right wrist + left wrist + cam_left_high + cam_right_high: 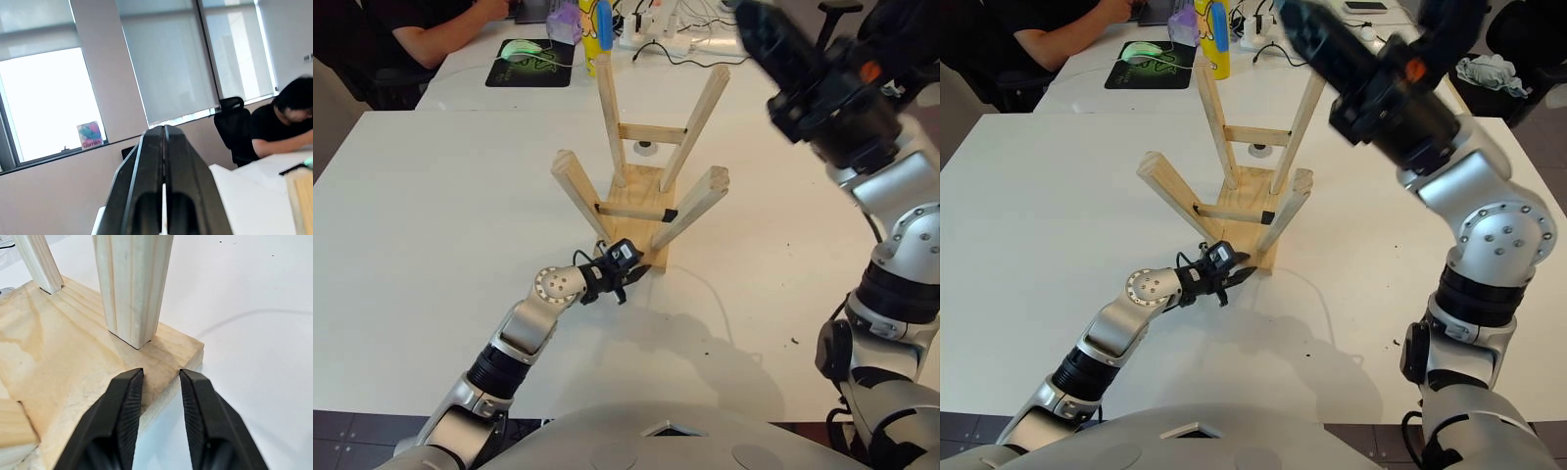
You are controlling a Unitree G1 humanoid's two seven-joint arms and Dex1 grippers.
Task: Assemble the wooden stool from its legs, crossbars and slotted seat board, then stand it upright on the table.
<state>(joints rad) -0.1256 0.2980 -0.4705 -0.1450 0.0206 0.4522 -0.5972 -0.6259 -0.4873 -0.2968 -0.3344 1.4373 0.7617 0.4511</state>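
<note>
No readable text, colourful window sticker with print too small to make out

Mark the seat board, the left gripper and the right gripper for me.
seat board (58,333), left wrist view, on its bare wood face.
left gripper (161,374), left wrist view, midway between its open fingertips, at the board's edge.
right gripper (164,129), right wrist view, on the seam between its shut fingertips.

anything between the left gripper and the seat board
Nothing visible. The open left gripper is right at the seat board corner, just short of the nearest leg.
</note>
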